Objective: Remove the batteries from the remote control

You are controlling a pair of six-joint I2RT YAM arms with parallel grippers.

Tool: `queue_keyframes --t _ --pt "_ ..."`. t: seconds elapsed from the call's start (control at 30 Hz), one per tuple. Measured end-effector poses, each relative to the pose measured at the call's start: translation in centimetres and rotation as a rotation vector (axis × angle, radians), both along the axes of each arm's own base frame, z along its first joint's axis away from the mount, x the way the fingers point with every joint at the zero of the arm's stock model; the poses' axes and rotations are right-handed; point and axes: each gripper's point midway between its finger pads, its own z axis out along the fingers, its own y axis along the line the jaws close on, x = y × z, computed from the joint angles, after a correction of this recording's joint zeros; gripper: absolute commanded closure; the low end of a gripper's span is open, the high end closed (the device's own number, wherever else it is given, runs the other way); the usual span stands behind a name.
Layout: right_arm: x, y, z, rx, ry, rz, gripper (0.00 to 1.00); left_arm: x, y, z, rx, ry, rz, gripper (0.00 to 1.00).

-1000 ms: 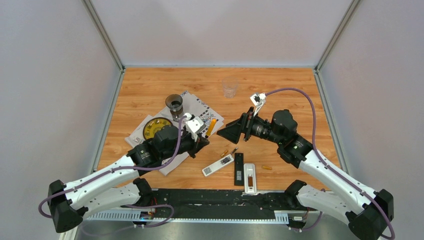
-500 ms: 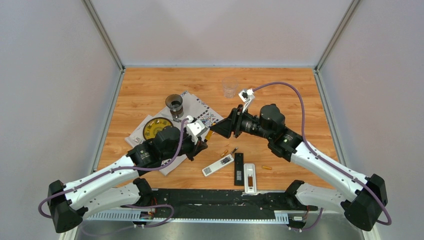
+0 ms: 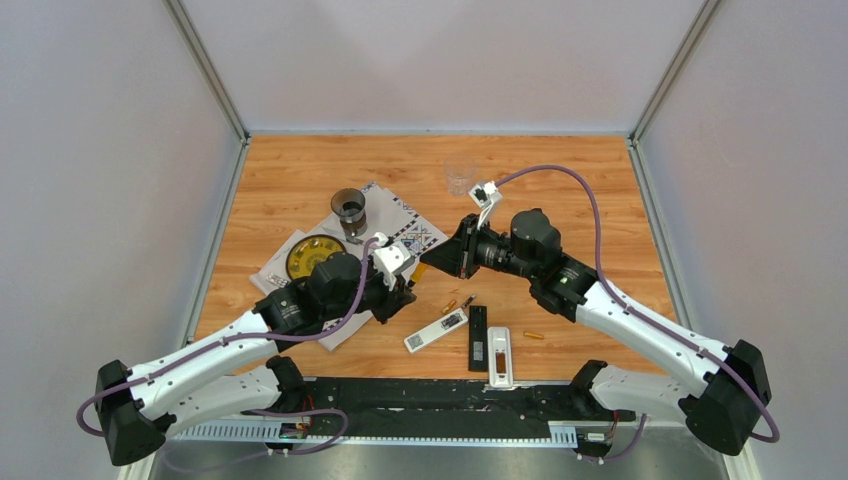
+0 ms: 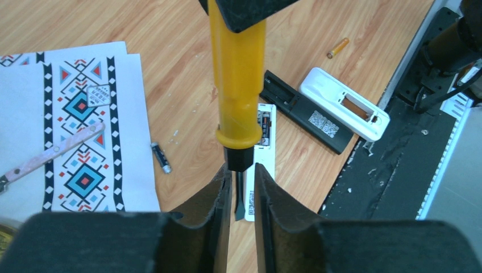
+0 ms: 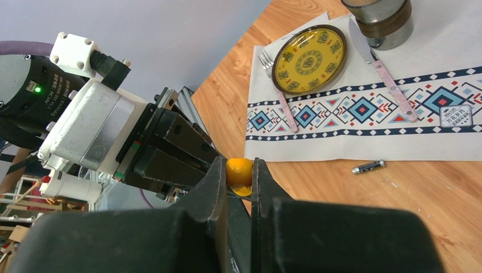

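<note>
Moved since half a second ago: right tool (image 5: pixel 239 168), carried farther toward the left edge of the desk (image 3: pixel 300 170), now meets the left tool (image 4: pixel 242 176). Items lying on the desk are unchanged.

Yellow plastic-handled flat-blade screwdriver (image 4: pixel 236 85): held in the air above mid-desk, toward the near edge. The blade lies between the left tool's fingers (image 4: pixel 213 205), which have opened slightly and stand clear of it. The handle's butt sits between the right tool's fingers (image 5: pixel 210 187). They clamp it.

Slim white plastic remote control (image 3: pixel 436 330): near the near edge, under the blade, back cover off. At least one cell appears to remain in its battery bay (image 4: pixel 263 124).

Batteries already out: orange-gold cylindrical battery (image 4: pixel 337 47), loose on bare wood near the broad white remote (image 4: pixel 329 88). Dark grey cylindrical battery (image 4: pixel 161 157), loose just beside the patterned paper placemat (image 4: pixel 68 114).

Step in hand, as judged: passing the screwdriver from arm to arm before prying out the remaining cell.

Next move calls for the right tool holding firmly while the left one draws away. The blade tip then goes under the cell's end, gently, since the remote lies unrestrained and may slide.
</note>
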Motion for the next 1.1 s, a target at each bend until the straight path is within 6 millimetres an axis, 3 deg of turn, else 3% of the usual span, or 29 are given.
queue_keyframes --t 0.03,0.13,0.4,0.43,0.47,0.57,0.77,0.9,1.1 --pt "0.1 0.0 0.0 -0.001 0.002 -0.005 1.0 0.0 0.0 0.0 -0.001 -0.002 0.0 0.52" --pt "0.3 -0.2 0.0 -0.002 -0.002 -0.023 1.0 0.0 0.0 0.3 -0.011 -0.007 0.002 0.44" --pt "1.3 -2.4 -0.7 -0.062 -0.063 -0.137 1.0 0.1 0.7 1.6 -0.049 -0.043 0.028 0.36" --pt "1.6 -2.8 -1.1 -0.087 -0.069 -0.16 1.0 0.2 0.7 1.4 -0.046 -0.042 0.034 0.19" --pt "1.8 -3.3 -1.6 -0.111 -0.073 -0.182 1.0 0.2 0.8 1.1 -0.039 -0.036 0.04 0.19" --pt "2.7 -4.5 -3.0 -0.184 -0.089 -0.248 1.0 0.2 0.8 -0.6 -0.009 0.002 0.053 0.16" --pt "3.7 -7.0 -6.6 -0.325 -0.087 -0.35 1.0 -0.3 0.8 -6.4 0.114 0.12 0.069 0.16" --pt "4.0 -8.2 -8.4 -0.387 -0.07 -0.385 1.0 -1.1 0.2 -9.0 0.196 0.159 0.053 0.17" --pt "4.5 -9.4 -9.6 -0.408 -0.029 -0.406 1.0 -2.4 -0.7 -12.5 0.342 0.172 0.031 0.18"
